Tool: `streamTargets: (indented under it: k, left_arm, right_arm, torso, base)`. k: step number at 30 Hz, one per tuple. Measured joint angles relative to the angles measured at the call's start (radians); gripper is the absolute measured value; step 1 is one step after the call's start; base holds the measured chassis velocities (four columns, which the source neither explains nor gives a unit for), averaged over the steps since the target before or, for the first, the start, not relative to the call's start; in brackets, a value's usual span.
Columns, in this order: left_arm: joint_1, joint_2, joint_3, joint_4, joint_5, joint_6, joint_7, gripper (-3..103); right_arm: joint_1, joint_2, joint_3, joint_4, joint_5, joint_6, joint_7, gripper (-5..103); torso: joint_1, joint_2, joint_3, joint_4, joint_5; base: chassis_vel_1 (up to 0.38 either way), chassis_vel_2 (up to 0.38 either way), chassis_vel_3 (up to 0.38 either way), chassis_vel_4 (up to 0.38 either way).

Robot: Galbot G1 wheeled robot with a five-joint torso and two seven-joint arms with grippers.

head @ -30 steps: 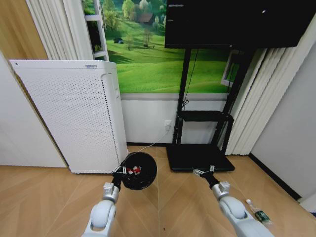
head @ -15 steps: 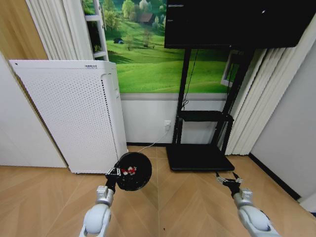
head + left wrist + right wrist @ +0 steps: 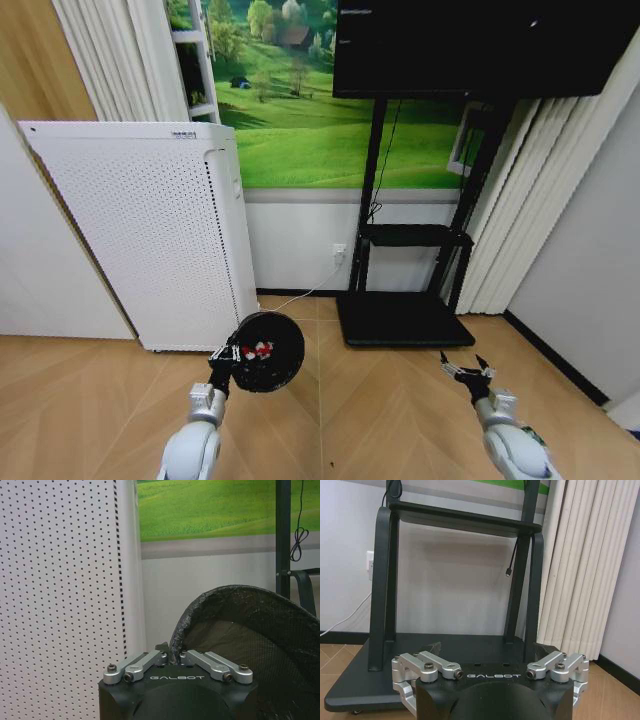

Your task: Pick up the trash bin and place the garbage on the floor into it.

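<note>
The trash bin [image 3: 263, 352] is already off the wooden floor [image 3: 380, 400]: the left claw [image 3: 226, 358] has its fingers pinched together on the bin's rim, seen up close in the left wrist view [image 3: 174, 650], and holds it tilted with the mouth toward the head camera, in front of the white perforated appliance [image 3: 140, 230]. Inside the bin small red and white bits [image 3: 256, 350] show, which look like two of the garbage pieces already dropped in. The right claw [image 3: 462, 368] hangs low on the right with its fingers spread wide and nothing between them, pointing at the black TV stand base [image 3: 355, 680]. Beside the right arm, at the lower edge of the head view, a sliver of something greenish [image 3: 531, 434] pokes out; it may be the bottle, but too little shows to be sure. If so, that one piece remains to be collected.
</note>
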Motion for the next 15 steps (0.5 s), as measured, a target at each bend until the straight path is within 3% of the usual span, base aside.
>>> streamTargets:
  k: [6, 15]
  left_arm:
    - [-0.002, 0.001, -0.001, 0.0, 0.0, 0.0, 0.0, 4]
    - [-0.012, 0.001, 0.002, 0.013, 0.0, -0.001, 0.0, 4]
  right_arm:
    - [0.012, -0.001, -0.014, -0.01, 0.003, 0.001, -0.001, 100]
    - [0.026, -0.006, -0.035, -0.035, 0.004, 0.014, -0.01, 100]
  torso:
    - [0.0, 0.0, 0.0, -0.0004, 0.0001]
    - [0.0, 0.0, 0.0, -0.0003, 0.0]
  base:
    - [-0.147, -0.116, 0.127, 0.128]
    - [-0.233, -0.222, 0.216, 0.242]
